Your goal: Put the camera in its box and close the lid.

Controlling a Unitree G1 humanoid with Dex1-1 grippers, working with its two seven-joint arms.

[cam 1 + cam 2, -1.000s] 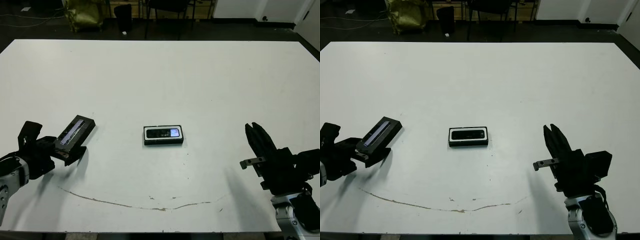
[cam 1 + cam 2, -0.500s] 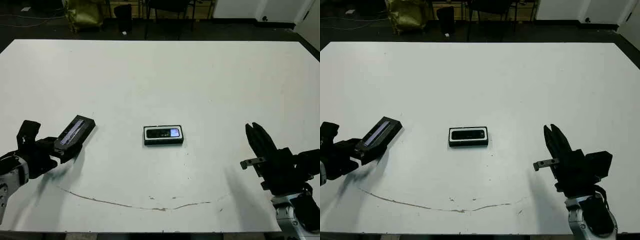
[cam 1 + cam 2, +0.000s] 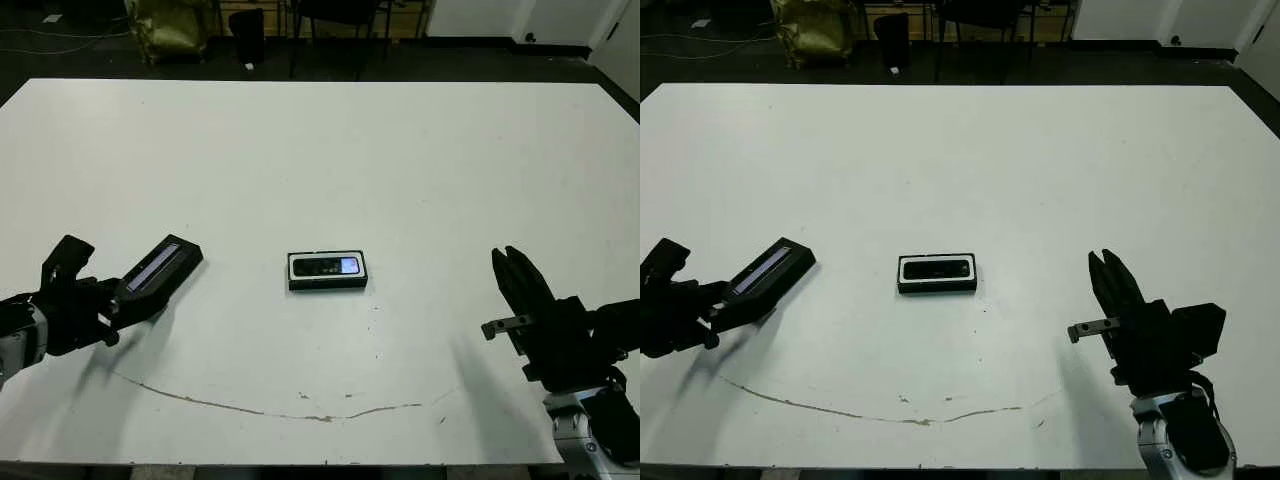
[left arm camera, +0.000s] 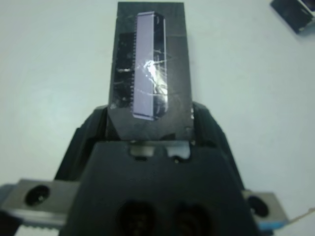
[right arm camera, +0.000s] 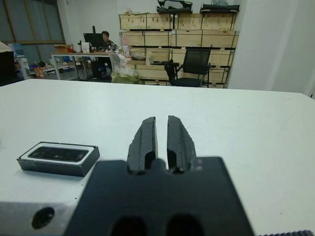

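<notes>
The box (image 3: 327, 285), a shallow black tray with white lining, lies at the table's middle. The camera (image 3: 327, 266) rests inside it, its bluish screen toward the right end. The lid (image 3: 162, 269), black with a shiny window strip, is held tilted just above the table at the left, and my left gripper (image 3: 122, 297) is shut on its near end. The left wrist view shows the lid (image 4: 150, 64) reaching out from between the fingers (image 4: 93, 128). My right gripper (image 3: 506, 256) hovers at the right, well away from the box, its fingers (image 5: 147, 137) together and holding nothing.
A thin brown scratch (image 3: 300, 412) curves across the table near its front edge. Chairs and a yellow bag (image 3: 165, 25) stand beyond the far edge. A person (image 5: 104, 37) sits at a distant desk in the right wrist view.
My left gripper has carried the lid a little to the right, toward the box. The right gripper, the box and the camera have not moved.
</notes>
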